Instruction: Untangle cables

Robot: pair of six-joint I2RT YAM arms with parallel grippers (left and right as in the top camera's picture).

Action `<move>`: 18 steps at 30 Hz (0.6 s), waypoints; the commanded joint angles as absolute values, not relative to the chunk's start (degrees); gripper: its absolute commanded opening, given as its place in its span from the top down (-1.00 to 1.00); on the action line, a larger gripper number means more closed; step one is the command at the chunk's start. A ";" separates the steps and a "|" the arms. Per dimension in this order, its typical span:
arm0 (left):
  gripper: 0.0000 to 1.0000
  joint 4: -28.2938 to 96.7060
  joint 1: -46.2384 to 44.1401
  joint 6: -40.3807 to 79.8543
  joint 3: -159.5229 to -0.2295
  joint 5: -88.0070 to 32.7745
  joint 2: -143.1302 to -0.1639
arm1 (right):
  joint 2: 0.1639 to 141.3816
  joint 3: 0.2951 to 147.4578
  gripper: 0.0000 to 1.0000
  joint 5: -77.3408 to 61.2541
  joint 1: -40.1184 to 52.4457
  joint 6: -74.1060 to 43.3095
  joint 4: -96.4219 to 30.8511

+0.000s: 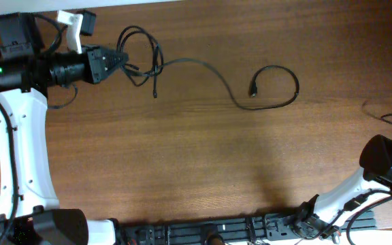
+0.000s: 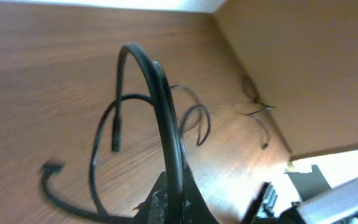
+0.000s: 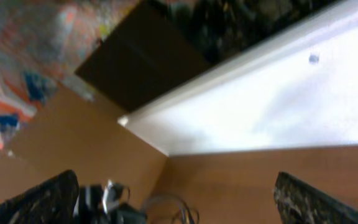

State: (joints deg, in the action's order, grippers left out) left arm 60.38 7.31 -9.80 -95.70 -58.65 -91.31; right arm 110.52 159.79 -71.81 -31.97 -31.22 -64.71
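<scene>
The thin black cables point(image 1: 141, 58) lie tangled in small loops at the table's back left. One cord point(image 1: 209, 71) runs right from the tangle to an open loop point(image 1: 284, 92) ending in a small plug point(image 1: 253, 90). Another plug end point(image 1: 155, 93) hangs below the tangle. My left gripper point(image 1: 119, 60) is shut on a strand at the tangle's left edge. In the left wrist view the gripper point(image 2: 174, 196) pinches the cable point(image 2: 160, 87), which arches up from it, with a plug point(image 2: 115, 134) hanging beside it. My right gripper point(image 3: 179, 208) is open and empty, far from the cables.
The right arm point(image 1: 383, 160) sits at the table's front right edge. The thicker robot wiring point(image 1: 390, 119) lies at the right edge. A white bracket point(image 1: 72, 27) stands behind the left arm. The wooden table point(image 1: 196, 156) fills the view.
</scene>
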 commanded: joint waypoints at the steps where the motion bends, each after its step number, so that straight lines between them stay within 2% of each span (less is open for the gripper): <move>1: 1.00 60.03 4.80 -9.43 -102.10 -64.71 -88.82 | 109.45 160.40 -0.98 -69.63 -27.64 -14.66 -74.81; 4: 1.00 60.05 3.57 -9.34 -106.45 -64.71 -88.23 | 109.47 160.40 -0.98 -64.95 -22.85 -2.52 -84.93; 7: 0.97 60.07 1.56 -8.16 -111.46 -64.71 -88.05 | 109.62 160.33 -0.97 -54.33 -13.74 9.41 -94.94; 9: 0.97 60.07 0.51 -7.73 -112.55 -64.66 -87.96 | 110.00 160.31 -0.80 -50.19 -9.72 9.72 -96.53; 11: 0.99 59.68 -0.27 -5.41 -113.30 -63.68 -87.99 | 110.39 160.29 -0.76 -48.23 -6.55 10.57 -97.30; 15: 0.99 57.08 -0.75 -0.73 -113.58 -61.49 -87.59 | 110.74 159.63 -0.76 -42.72 1.67 12.19 -97.30; 18: 0.98 55.55 -0.75 2.35 -113.58 -61.54 -87.59 | 110.74 158.19 -0.87 -36.49 7.01 15.07 -97.30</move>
State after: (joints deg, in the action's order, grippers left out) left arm 56.84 -0.75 -2.48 -112.25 -61.76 -88.82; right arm 110.59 159.52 -44.80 2.90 10.37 -96.97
